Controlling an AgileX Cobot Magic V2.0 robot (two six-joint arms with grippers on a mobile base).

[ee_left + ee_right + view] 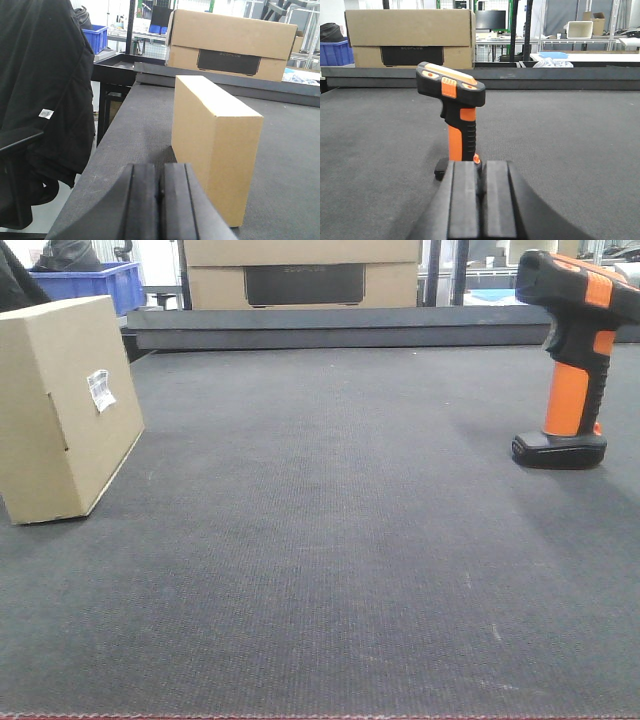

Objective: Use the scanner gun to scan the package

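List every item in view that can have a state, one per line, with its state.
Package: upright on the mat, closed, label facing the open mat.
Scanner gun: standing upright on its base, ungrasped.
Left claw: shut, empty, close to the package.
Right claw: shut, empty, just in front of the scanner gun.

Front view low over the mat (330,570); wrist views share the far carton (232,45)
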